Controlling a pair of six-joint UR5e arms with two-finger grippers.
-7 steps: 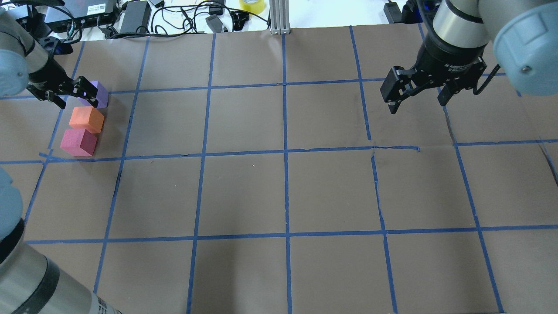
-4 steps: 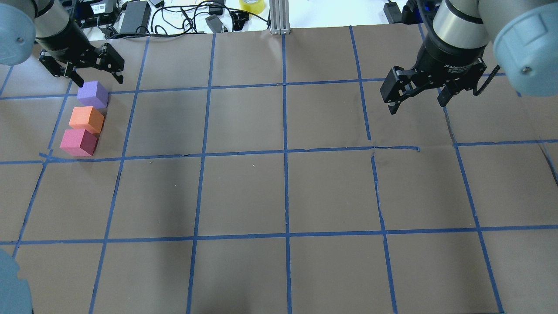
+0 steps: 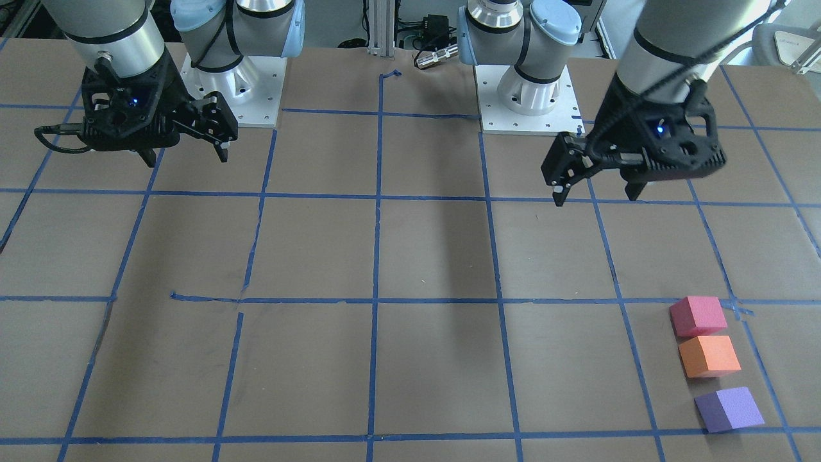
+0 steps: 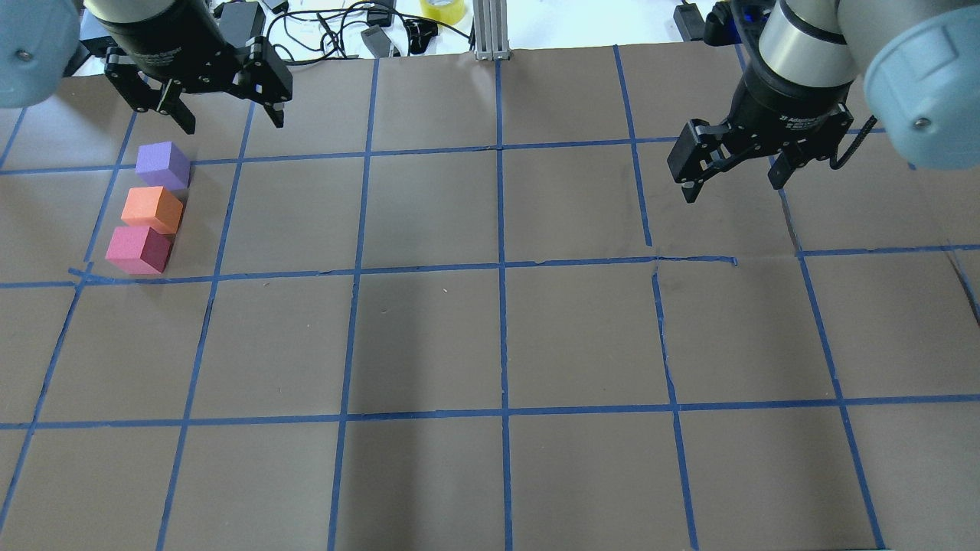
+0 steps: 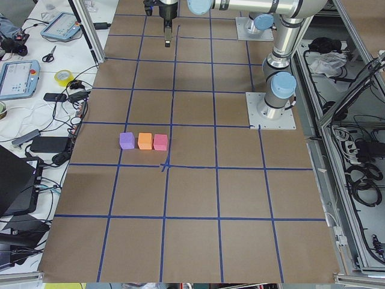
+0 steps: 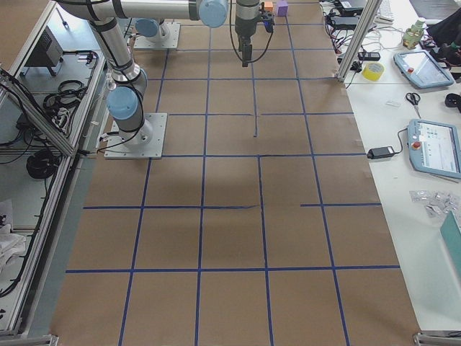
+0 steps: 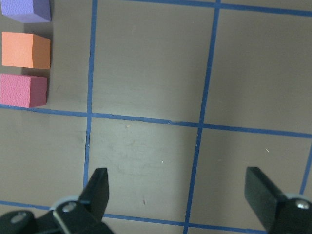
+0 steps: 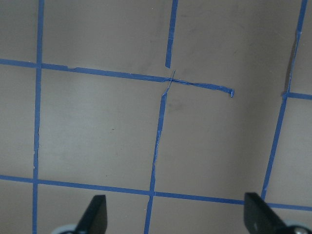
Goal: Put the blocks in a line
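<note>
From the front, the pink block (image 3: 698,316), orange block (image 3: 709,356) and purple block (image 3: 729,409) lie in one straight row on the brown surface (image 3: 436,256). They are on the robot's left side, toward the far edge. Pink and orange sit just beside each other, and purple follows after a thin gap. The left pincer (image 3: 596,190) hangs raised, spread and empty, clear of the row. The right pincer (image 3: 186,154) hangs spread and empty over the right side.

From overhead, the row runs near to far: pink nearest the robot, orange between, purple farthest. Neither pincer touches a block.

From the left end, the three blocks show side by side in a tidy line.

From the right end, the blocks are too small to judge.

The left wrist view shows the row off to one corner and bare surface between the spread fingers.

The right wrist view shows only surface between spread fingers.

The line looks finished. At most, the small gap before purple could be closed.
</note>
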